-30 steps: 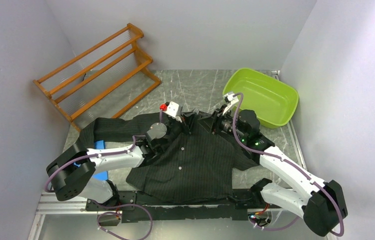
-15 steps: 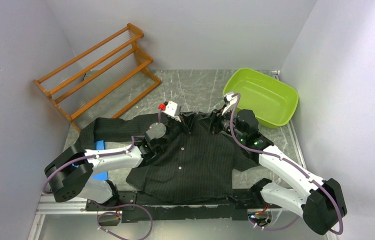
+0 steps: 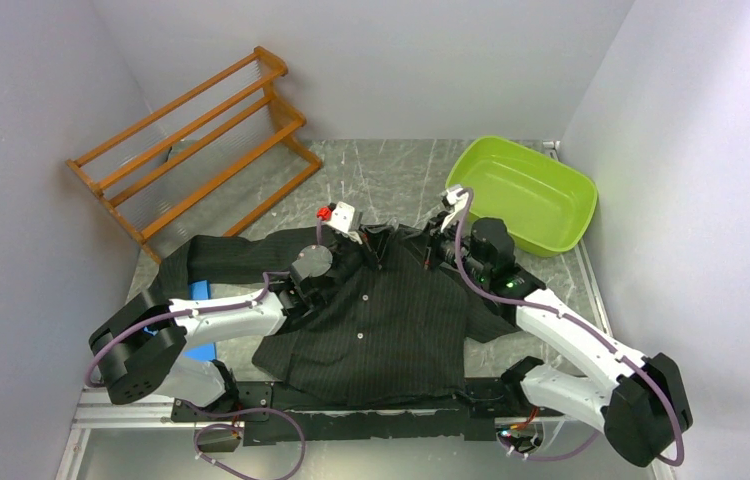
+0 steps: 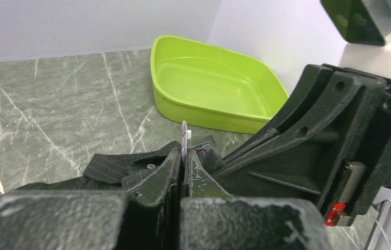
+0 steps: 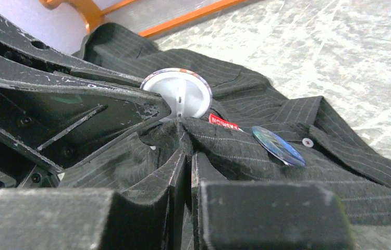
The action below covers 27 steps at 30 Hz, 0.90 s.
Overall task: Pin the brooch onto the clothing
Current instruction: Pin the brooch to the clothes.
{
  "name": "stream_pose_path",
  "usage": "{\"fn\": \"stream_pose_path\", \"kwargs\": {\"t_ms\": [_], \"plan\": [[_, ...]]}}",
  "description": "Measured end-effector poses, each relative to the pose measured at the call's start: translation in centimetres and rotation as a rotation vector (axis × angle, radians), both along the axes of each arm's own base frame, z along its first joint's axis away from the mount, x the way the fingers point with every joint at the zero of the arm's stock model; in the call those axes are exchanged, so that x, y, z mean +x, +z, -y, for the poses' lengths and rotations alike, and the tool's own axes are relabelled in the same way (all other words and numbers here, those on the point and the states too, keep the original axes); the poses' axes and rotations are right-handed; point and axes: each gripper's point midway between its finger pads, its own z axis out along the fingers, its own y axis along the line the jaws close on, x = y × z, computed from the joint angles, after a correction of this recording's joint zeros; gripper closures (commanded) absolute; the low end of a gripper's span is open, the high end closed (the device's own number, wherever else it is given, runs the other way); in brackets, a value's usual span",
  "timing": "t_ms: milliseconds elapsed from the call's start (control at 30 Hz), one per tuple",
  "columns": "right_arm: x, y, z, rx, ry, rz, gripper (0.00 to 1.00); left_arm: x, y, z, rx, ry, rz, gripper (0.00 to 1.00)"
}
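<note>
The clothing (image 3: 381,320), a black pinstriped shirt, lies flat on the table between both arms. My left gripper (image 4: 183,152) is shut on the brooch (image 4: 183,133), a thin round disc seen edge-on there. In the right wrist view the brooch (image 5: 176,94) shows its white round back, held upright just above the collar area. My right gripper (image 5: 187,148) is shut on a raised fold of the clothing (image 5: 245,140) right under the brooch. In the top view both grippers, left (image 3: 379,247) and right (image 3: 423,248), meet at the collar, and the brooch is hidden there.
A shiny blue disc (image 5: 278,146) lies on the shirt beside a white button, near a small red label (image 5: 222,121). A green tub (image 3: 526,195) stands at the back right, a wooden rack (image 3: 196,140) at the back left. Something blue (image 3: 201,350) lies under the left arm.
The right gripper has shifted slightly left toward the collar and its jaws have closed on the fabric. The left arm has stayed still with the brooch.
</note>
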Motion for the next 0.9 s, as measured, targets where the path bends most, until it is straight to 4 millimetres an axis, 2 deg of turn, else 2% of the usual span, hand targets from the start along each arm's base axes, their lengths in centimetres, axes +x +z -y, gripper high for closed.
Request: {"fn": "stream_pose_path", "kwargs": {"t_ms": [233, 433, 500, 567, 667, 733, 900], "plan": [[0.0, -1.1, -1.6, -0.035, 0.099, -0.042, 0.93, -0.2, 0.0, 0.2, -0.006, -0.019, -0.003, 0.98], [-0.2, -1.0, -1.9, -0.048, 0.13, -0.043, 0.92, -0.3, 0.0, 0.3, -0.006, -0.023, -0.004, 0.97], [-0.2, -0.9, -1.9, -0.05, 0.131, -0.043, 0.8, -0.3, 0.1, 0.3, -0.011, -0.024, -0.008, 0.97], [-0.2, -0.9, -1.9, -0.054, 0.132, -0.041, 0.54, -0.3, 0.1, 0.4, -0.021, -0.025, -0.012, 0.97], [-0.3, -1.1, -1.7, -0.068, 0.13, -0.042, 0.26, -0.4, 0.4, 0.4, -0.038, -0.031, -0.014, 0.97], [-0.6, -0.8, -1.4, -0.067, 0.127, -0.029, 0.14, -0.3, 0.5, 0.3, -0.047, -0.035, -0.016, 0.97], [-1.7, 0.6, 0.2, -0.029, 0.117, 0.047, 0.06, -0.1, 1.3, -0.4, -0.063, -0.043, -0.009, 0.97]]}}
